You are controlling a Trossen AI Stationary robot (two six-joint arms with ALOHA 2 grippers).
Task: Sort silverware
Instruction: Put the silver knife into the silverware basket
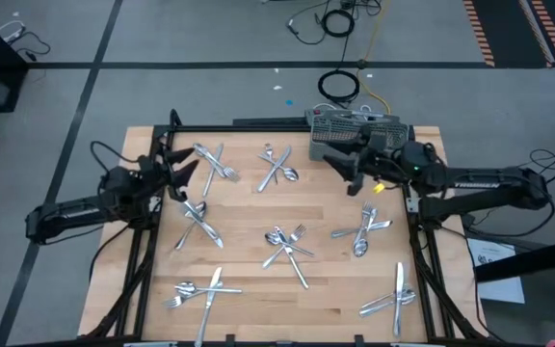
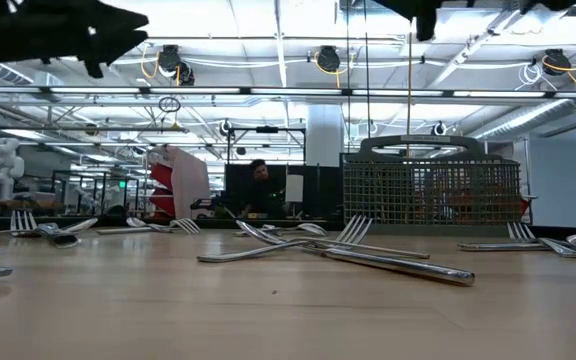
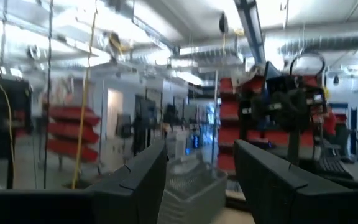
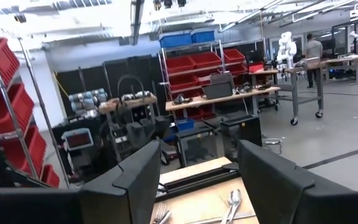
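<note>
The silverware lies on the wooden table (image 1: 249, 299) in several small crossed piles of forks, spoons and knives, such as one at the far left (image 1: 215, 162), one in the middle (image 1: 287, 243) and one at the near right (image 1: 393, 299). The low view shows a pile (image 2: 338, 250) flat on the wood. My left gripper (image 1: 183, 175) hovers open above the table's left edge, nothing between its fingers (image 3: 142, 180). My right gripper (image 1: 340, 166) hovers open above the far right of the table, in front of the grey caddy (image 1: 355, 125), its fingers (image 4: 135, 180) bare.
The grey mesh caddy (image 2: 433, 190) stands upright at the table's far right edge. A black frame (image 1: 143, 260) runs along the table's left and right sides. Cables (image 1: 340, 87) lie on the floor beyond the far edge. Bare wood (image 1: 249, 207) shows between the piles.
</note>
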